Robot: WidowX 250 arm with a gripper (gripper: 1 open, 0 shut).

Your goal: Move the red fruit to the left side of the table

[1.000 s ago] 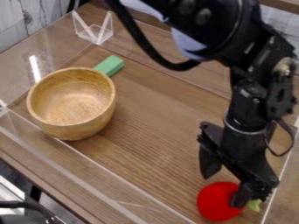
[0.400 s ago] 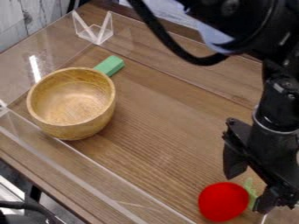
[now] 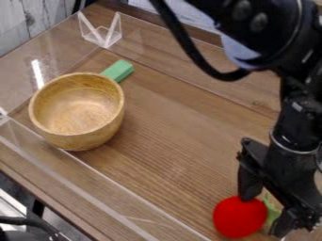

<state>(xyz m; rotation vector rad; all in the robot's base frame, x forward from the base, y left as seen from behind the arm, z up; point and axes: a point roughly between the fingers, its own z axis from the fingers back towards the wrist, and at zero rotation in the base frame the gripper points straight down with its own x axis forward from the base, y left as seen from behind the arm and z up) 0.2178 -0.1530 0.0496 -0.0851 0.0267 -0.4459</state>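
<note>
The black gripper point(image 3: 274, 193) has shifted toward the table's point(image 3: 164, 122) right edge from a second ago, its open jaws now beside the red fruit point(image 3: 239, 216) near the front right corner instead of directly over it.

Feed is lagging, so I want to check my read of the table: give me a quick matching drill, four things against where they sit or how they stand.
Things:
1. red fruit
2. wooden bowl
3. green block
4. gripper

Places or states:
A. far side, just behind the bowl
B. open, pointing down beside the fruit
C. near right corner of the table
D. left half, upright and empty

Pairs: 1-C, 2-D, 3-A, 4-B
</note>
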